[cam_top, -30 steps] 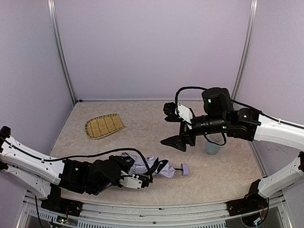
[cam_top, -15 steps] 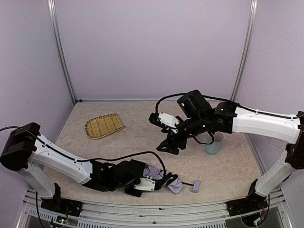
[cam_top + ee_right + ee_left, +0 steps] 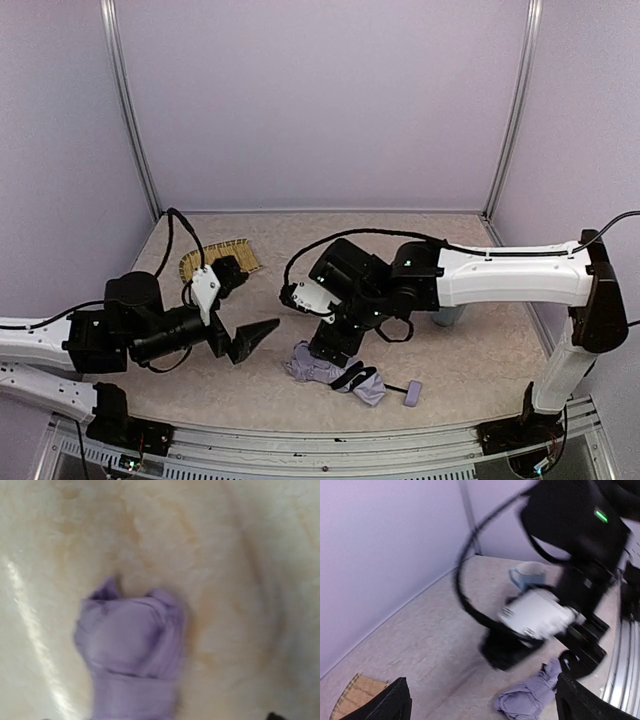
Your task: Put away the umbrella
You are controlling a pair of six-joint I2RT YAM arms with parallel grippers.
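Soft, even light; overhead view sharp. Both wrist views motion-blurred, glare streaking the counter [image 3: 225, 580] left of the umbrella [image 3: 130, 645].

Right arm [image 3: 500, 275] over umbrella [image 3: 303, 366]; left fingers [image 3: 258, 334] spread.

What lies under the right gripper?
The umbrella: its crumpled lilac canopy lies on the table below the right gripper. The gripper is not touching the fabric.
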